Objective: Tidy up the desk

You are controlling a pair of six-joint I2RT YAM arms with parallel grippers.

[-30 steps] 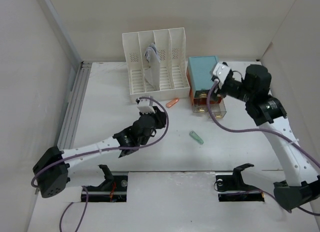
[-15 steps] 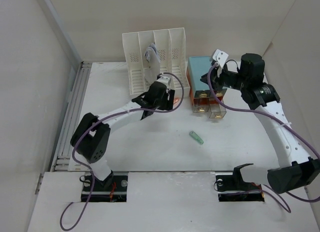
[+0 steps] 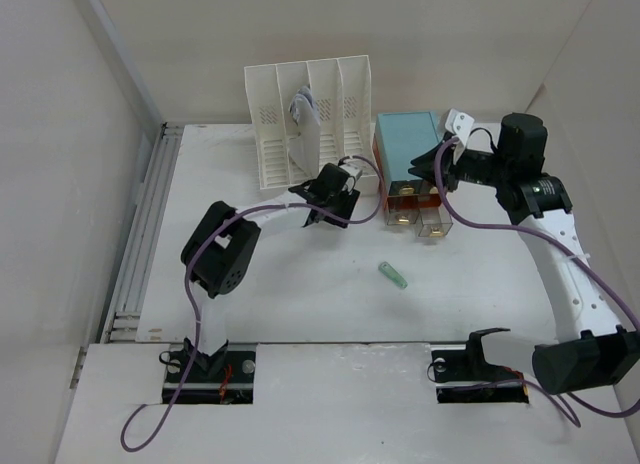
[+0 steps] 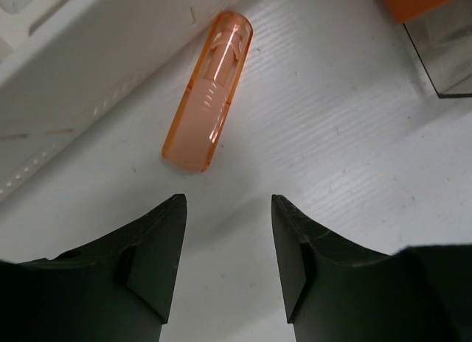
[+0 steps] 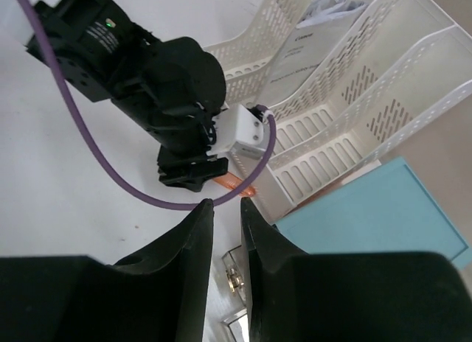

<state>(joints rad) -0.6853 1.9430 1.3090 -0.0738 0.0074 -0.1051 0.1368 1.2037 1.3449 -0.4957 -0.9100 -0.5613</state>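
The desk (image 3: 300, 304) filled the middle of the overhead view, with a small green piece (image 3: 393, 275) lying right of centre. Beyond it the left gripper (image 4: 228, 202) stood with jaws apart and empty. An orange tube (image 4: 209, 91) lay just ahead, beside the white file rack (image 3: 310, 124). At upper right, by the teal-topped box (image 3: 405, 144), the right gripper (image 5: 226, 203) held nothing, its jaws a slit apart.

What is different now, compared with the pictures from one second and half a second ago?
The left hand moved down towards the table by the orange tube, which lies just ahead of its open fingers, not gripped; its elbow folded up. The right hand shifted only slightly by the blue box. Tube, green piece, rack and box stayed put.
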